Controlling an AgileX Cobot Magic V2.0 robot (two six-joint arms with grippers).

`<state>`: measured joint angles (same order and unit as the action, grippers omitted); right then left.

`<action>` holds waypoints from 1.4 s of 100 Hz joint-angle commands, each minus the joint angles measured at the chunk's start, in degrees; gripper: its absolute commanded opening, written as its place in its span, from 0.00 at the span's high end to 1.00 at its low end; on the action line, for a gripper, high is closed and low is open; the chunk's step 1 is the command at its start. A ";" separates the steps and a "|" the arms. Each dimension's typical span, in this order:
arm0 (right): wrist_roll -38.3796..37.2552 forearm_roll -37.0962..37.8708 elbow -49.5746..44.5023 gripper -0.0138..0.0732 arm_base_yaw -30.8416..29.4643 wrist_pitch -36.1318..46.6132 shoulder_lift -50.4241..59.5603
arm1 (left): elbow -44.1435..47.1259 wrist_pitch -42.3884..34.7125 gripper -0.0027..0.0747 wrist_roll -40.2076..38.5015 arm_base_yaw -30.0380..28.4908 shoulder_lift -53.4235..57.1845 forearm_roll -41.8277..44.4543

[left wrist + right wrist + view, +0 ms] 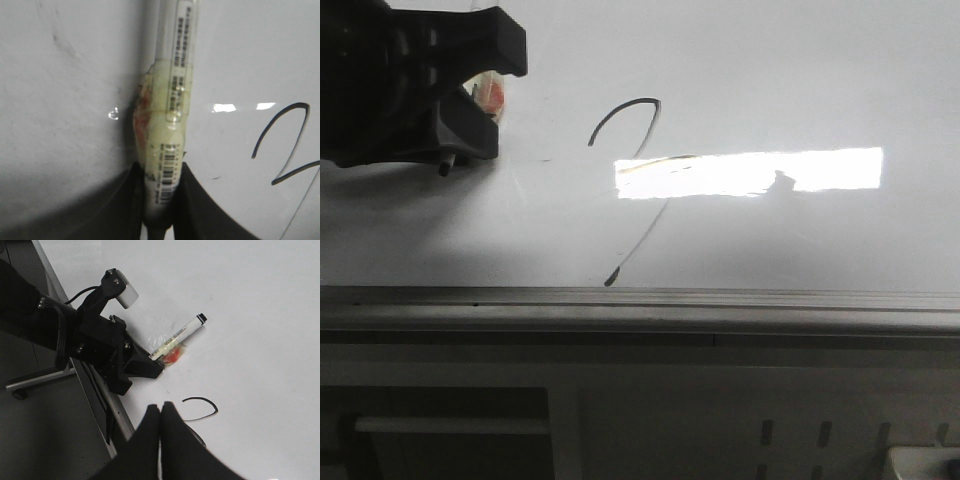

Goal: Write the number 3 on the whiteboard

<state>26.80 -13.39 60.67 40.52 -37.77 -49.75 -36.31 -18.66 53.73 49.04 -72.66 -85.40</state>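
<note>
Pinched firm in the left claw (159, 200) at its lower end, the light, slick marker pen (172, 100) is held upper left of the number 3 (630, 190) on the whiteboard (800, 70); the right claw (161, 412) is closed empty.

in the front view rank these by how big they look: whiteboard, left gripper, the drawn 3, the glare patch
1. whiteboard
2. left gripper, though it is nearer the camera, which inflates it
3. and 4. glare patch and number 3: similar extent, so not ranked.
</note>
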 commanded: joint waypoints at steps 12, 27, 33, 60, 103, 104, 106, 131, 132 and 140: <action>-0.20 -0.55 1.53 0.92 -0.40 4.52 0.46 | -1.45 -2.00 0.99 -4.00 0.08 -2.44 0.42; -0.20 -0.55 1.53 0.92 -0.40 4.52 0.46 | -1.45 -5.28 0.99 -4.00 0.08 -4.16 0.52; -0.20 -0.55 1.53 0.92 -0.40 4.52 0.46 | -1.45 -6.46 0.99 -4.00 0.08 -4.75 0.52; -0.20 -0.55 1.49 0.92 -0.40 4.52 0.46 | -1.45 -6.69 0.99 -4.00 0.08 -5.41 0.52; -0.20 -0.55 1.49 0.92 -0.40 4.41 0.46 | -1.45 -6.59 0.88 -4.00 0.08 -5.41 0.52; -0.20 -0.55 1.49 0.92 -0.40 4.41 0.46 | -1.45 -6.59 0.87 -4.00 0.08 -5.41 0.52; -0.20 -0.55 1.49 0.92 -0.40 4.41 0.46 | -1.45 -6.59 0.84 -4.00 0.08 -5.41 0.52; -0.20 -0.55 1.49 0.92 -0.40 3.84 0.46 | -1.45 -6.69 0.54 -4.00 0.08 -5.41 0.41; -0.20 -0.55 1.49 0.92 -0.40 3.84 0.46 | -1.45 -6.69 0.54 -4.00 0.08 -5.41 0.41; -0.20 -0.55 1.49 0.92 -0.40 3.84 0.46 | -1.45 -6.69 0.52 -4.00 0.08 -5.41 0.41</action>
<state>26.45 -13.48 60.63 40.52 -37.67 -49.75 -37.69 -19.59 50.11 50.28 -76.17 -83.53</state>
